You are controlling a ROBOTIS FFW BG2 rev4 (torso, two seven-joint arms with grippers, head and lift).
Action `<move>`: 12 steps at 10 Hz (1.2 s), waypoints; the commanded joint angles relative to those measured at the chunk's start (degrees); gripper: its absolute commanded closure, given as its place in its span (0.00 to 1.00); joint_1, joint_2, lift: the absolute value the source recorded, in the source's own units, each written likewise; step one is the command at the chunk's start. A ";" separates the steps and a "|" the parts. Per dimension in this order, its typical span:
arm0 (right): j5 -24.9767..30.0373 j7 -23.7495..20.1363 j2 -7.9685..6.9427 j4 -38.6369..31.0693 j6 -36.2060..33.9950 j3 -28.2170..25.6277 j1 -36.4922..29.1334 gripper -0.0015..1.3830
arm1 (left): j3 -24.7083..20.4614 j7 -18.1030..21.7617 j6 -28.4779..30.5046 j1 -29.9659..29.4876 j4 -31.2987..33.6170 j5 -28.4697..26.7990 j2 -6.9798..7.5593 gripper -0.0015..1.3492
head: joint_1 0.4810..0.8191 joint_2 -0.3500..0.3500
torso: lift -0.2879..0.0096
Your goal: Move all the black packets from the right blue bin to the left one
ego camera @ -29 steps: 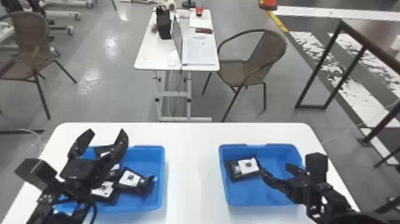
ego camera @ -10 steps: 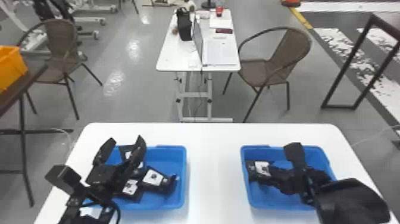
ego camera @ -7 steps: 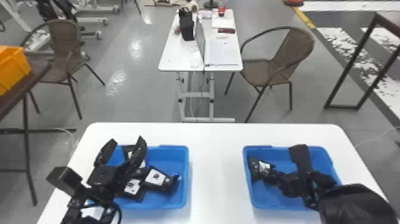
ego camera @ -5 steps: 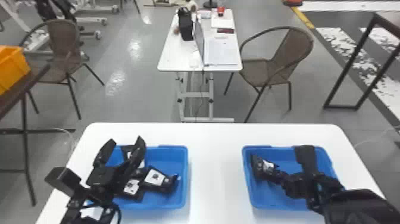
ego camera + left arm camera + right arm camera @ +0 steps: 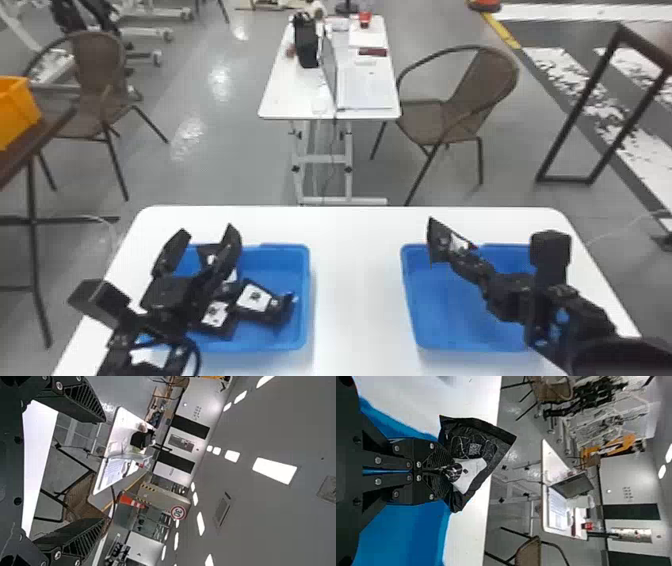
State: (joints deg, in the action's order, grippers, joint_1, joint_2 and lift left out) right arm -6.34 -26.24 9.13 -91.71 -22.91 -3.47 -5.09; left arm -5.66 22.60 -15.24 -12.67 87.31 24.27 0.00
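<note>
The right claw (image 5: 449, 471) was clenched on a black packet (image 5: 502, 439), which was pinched near one edge, maybe so the rest could be let down first. It was held above the far left corner of the right blue bin (image 5: 450, 320), likely so the wall would not be bumped on the way left. The left claw (image 5: 208, 231) was spread wide over the left bin (image 5: 280, 337), where more packets (image 5: 255, 298) had been put; its fingers might be bumped unless room was made.
</note>
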 commanded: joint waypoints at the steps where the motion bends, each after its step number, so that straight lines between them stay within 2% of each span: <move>1: -4.91 -1.00 0.45 -2.07 -0.12 3.38 1.75 0.81 | 1.53 0.08 0.21 0.71 0.40 1.39 -0.15 0.11 | 0.63 0.52 | 0.97; 3: -7.02 -4.96 0.45 1.45 0.32 9.36 8.43 0.81 | 3.73 0.08 -0.41 1.94 0.49 3.42 -0.15 0.11 | 0.63 0.59 | 0.97; 5: -10.80 -8.74 -0.25 7.25 1.47 14.54 13.96 0.81 | 7.33 0.17 2.58 4.23 0.84 4.47 -0.09 0.10 | 0.63 0.65 | 0.97; 7: -10.80 -10.76 -0.96 9.80 1.64 18.59 17.30 0.81 | 9.88 0.43 4.69 5.90 0.84 4.73 0.97 0.10 | 0.63 0.67 | 0.97; 12: -15.37 -11.02 -0.17 12.78 2.26 28.52 21.70 0.81 | 11.64 1.13 8.21 7.31 0.84 5.35 1.67 0.10 | 0.63 0.73 | 0.97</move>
State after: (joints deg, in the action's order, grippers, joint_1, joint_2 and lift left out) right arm -21.22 -37.27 8.89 -79.24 -20.72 24.09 16.20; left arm 5.82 23.78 -7.33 -5.48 88.15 29.62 1.65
